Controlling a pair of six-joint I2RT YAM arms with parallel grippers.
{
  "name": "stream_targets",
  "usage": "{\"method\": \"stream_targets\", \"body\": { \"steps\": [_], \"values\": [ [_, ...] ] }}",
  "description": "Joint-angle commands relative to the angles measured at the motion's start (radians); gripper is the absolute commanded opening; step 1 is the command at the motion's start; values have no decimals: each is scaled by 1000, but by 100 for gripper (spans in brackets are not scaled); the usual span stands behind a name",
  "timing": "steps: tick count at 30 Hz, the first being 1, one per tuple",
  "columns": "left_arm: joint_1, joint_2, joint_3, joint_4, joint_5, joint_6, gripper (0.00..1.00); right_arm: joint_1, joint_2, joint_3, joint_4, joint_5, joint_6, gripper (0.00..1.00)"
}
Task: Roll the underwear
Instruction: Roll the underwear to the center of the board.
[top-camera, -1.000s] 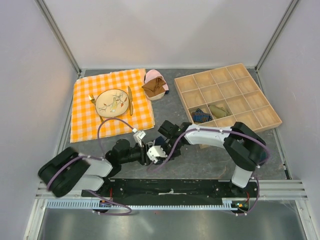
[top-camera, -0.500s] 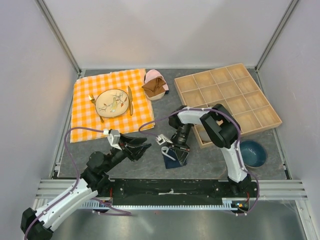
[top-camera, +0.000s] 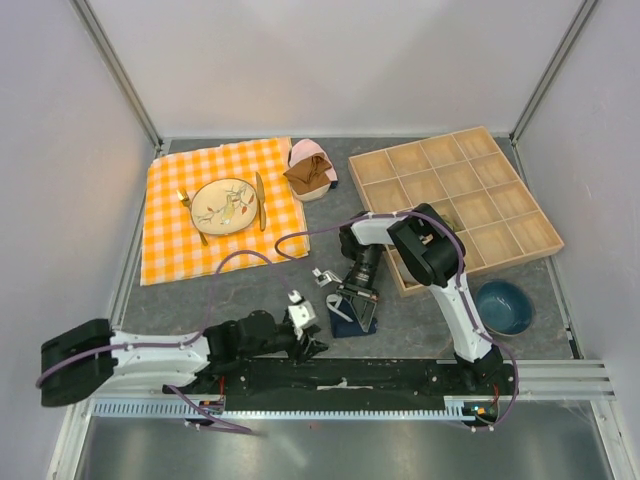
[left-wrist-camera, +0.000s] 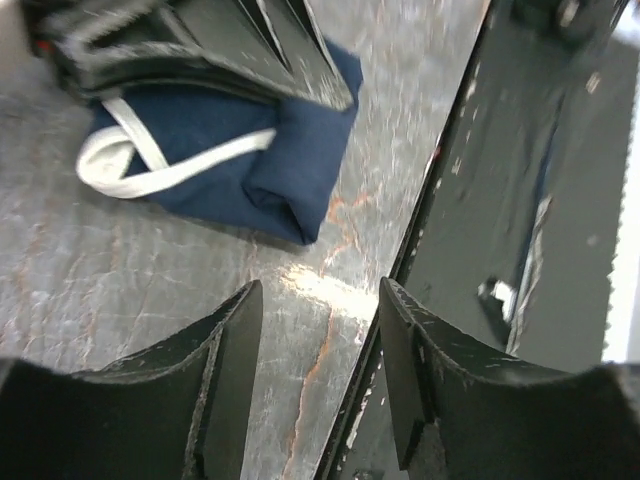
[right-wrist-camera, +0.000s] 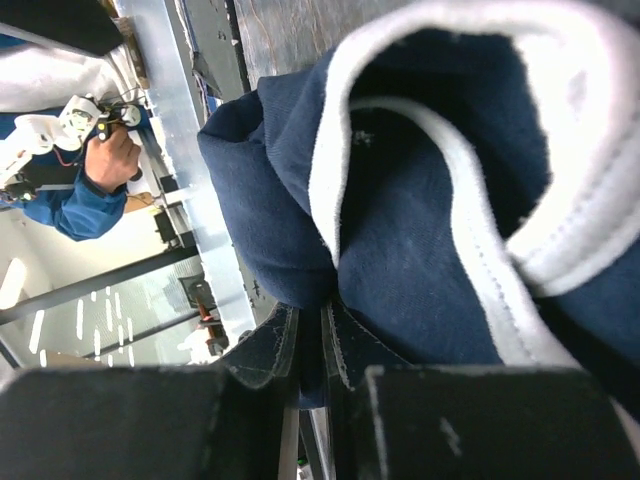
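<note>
two grippers are being brought to one small garment. the underwear (top-camera: 343, 326), navy with a pale trim, is lying on the grey table (top-camera: 250, 290) near its front edge. it is just ahead of the black front rail (top-camera: 340, 375) and well apart from the checked cloth (top-camera: 220, 215) and the wooden tray (top-camera: 470, 190). in the left wrist view it is being shown partly folded, with a rounded, doubled edge turned toward the rail and the trim looping out on the other side.

a fold of the navy cloth is being pinched between the narrowly set fingers of the right gripper (top-camera: 355, 308), as seen from the right wrist. the left gripper (left-wrist-camera: 320, 380) is being held low over the table just beside the garment. it is not touching the cloth, its jaws are standing moderately apart, and nothing is being held between them.

the rolling itself is judged to be in hand, with an edge being gripped for turning over. the next move is likely calling for the pinched fold to be carried across the body of the cloth. meanwhile the free side would need to be pinned or tucked by the left gripper, so that the soft cloth is not being dragged along or allowed to spring open.
</note>
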Motion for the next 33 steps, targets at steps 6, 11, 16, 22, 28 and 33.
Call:
{"method": "stream_targets", "body": {
  "steps": [6, 11, 16, 22, 28, 33],
  "values": [
    [-165, 418, 292, -31, -219, 374, 60, -3, 50, -1, 148, 113, -8, 13],
    [-176, 469, 341, -44, -210, 451, 60, -5, 49, 1, 156, 117, -5, 13],
    [-176, 541, 392, -89, -195, 483, 60, -5, 49, 1, 159, 117, -3, 14],
    [-176, 659, 467, -166, -261, 482, 58, -5, 46, -1, 165, 121, 0, 15],
    [-166, 713, 520, -273, -279, 398, 29, -8, 32, -2, 167, 109, -5, 24],
    [-127, 711, 522, -340, -170, 327, 2, -29, -52, 8, 164, 68, -28, 33]
  ]
}}
